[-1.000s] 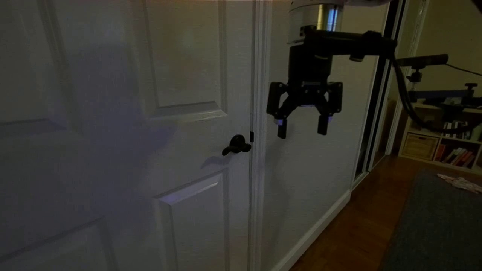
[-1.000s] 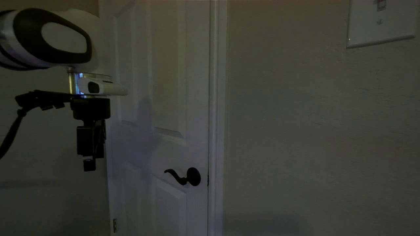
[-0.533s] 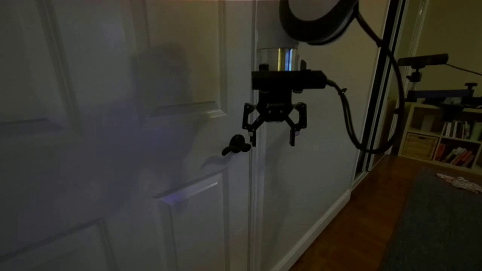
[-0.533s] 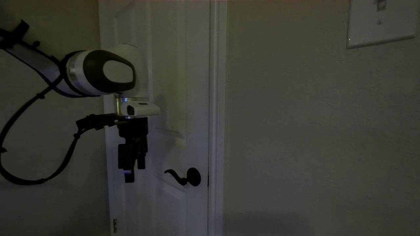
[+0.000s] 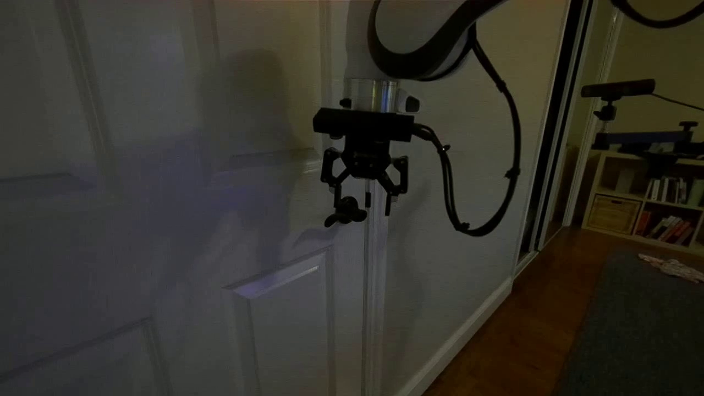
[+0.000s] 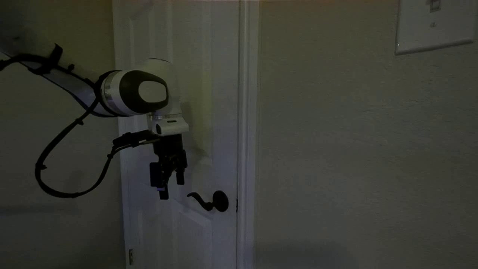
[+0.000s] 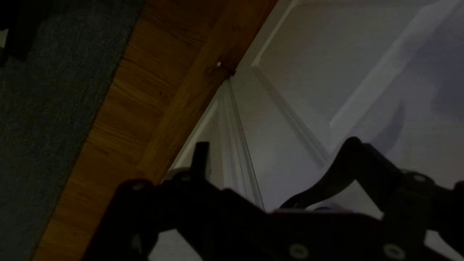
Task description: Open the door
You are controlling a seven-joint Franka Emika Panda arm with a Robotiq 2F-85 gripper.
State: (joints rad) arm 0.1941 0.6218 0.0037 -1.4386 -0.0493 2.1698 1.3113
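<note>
Since half a second ago, the black two-fingered end effector (image 5: 362, 208) has moved closer to the black curved lever handle (image 5: 352, 213) of the tall white panelled door (image 5: 286, 330). In an exterior view the closed door fills the left; the fingers (image 5: 388, 204) point down, spread apart, one tip lost against the dark handle, so we cannot tell whether they touch. The white-and-black robot arm (image 5: 415, 25) is cropped above. In an exterior view with a cropped white light-switch plate (image 6: 435, 35), the arm slopes down from the left, the end effector hanging beside the handle's free end. In the wrist view, we see its lever between blurred fingers, base mostly hidden.
</note>
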